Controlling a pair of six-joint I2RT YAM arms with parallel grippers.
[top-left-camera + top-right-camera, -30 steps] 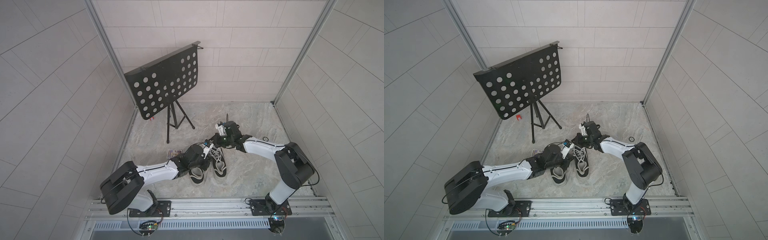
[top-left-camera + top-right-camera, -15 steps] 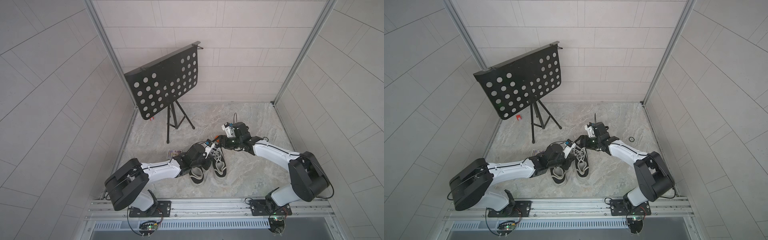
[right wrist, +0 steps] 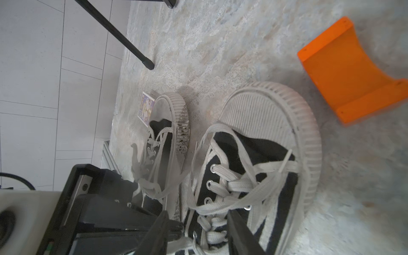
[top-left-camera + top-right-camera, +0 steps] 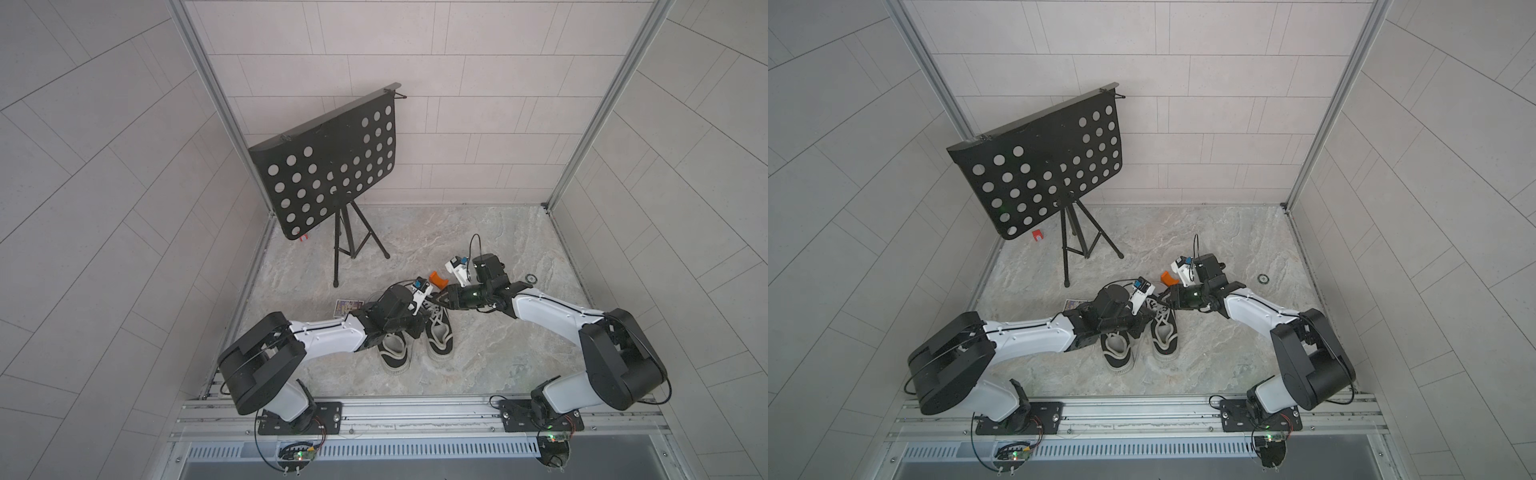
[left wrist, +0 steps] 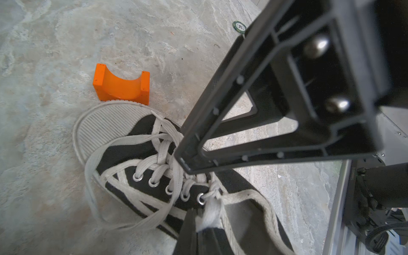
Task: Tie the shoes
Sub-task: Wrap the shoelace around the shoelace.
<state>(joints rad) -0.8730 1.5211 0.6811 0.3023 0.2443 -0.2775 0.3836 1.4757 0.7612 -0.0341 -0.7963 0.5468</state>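
While over laces (image 3: 238, 187), right hand (image 3: 198, 213) low.

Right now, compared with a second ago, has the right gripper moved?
Yes. The right gripper has drawn away from the stand, toward the robot's right, uncovering the orange block.

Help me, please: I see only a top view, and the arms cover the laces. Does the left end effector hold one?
Observer: Yes. In the left wrist view the left end effector is shut on a whitish lace by the top eyelet of one shoe.
Operator: And the other arm?
Observer: In the right wrist view the right end effector has its jaws apart over that shoe's crossed laces, not closed on them.
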